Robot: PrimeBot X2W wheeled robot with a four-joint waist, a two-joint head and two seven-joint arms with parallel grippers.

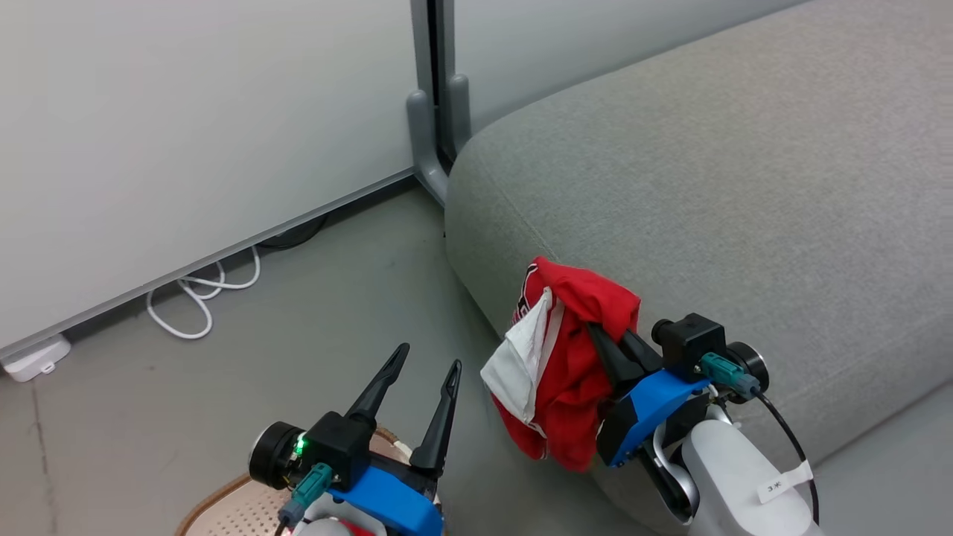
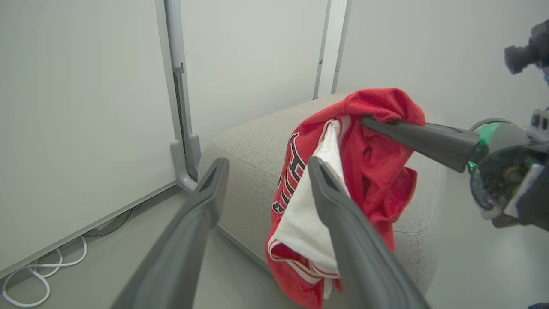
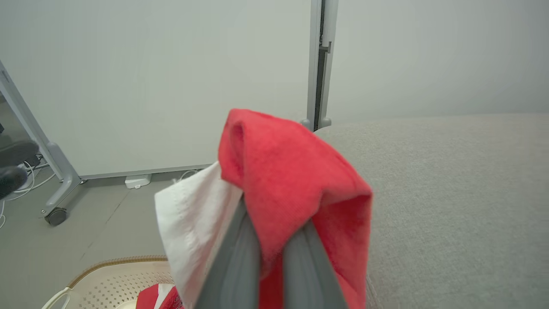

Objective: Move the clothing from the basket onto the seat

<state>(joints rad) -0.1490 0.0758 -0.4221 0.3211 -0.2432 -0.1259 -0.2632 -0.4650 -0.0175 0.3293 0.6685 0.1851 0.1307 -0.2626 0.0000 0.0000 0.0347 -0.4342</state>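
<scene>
Red clothing (image 1: 566, 357), white-trimmed, hangs pinched in the right gripper (image 1: 604, 333) beside the rounded edge of the grey seat (image 1: 707, 186); its black lettering is folded and unreadable. The left gripper (image 1: 429, 356) stands spread above the basket (image 1: 223, 506), with open floor (image 1: 335, 298) ahead.

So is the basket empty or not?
Not empty: red clothing lies inside the basket, seen in the right wrist view.

Pale partition panels (image 1: 186, 134) standing on a grey floor (image 1: 313, 320).
The off-white panels meet at a grey metal post (image 1: 435, 74) whose foot stands on the smooth floor. A white cable (image 1: 201, 298) loops along the base of one panel, near a small white box (image 1: 33, 359). Another panel's leg ends in a castor (image 3: 55, 216). The light is soft and even.
</scene>
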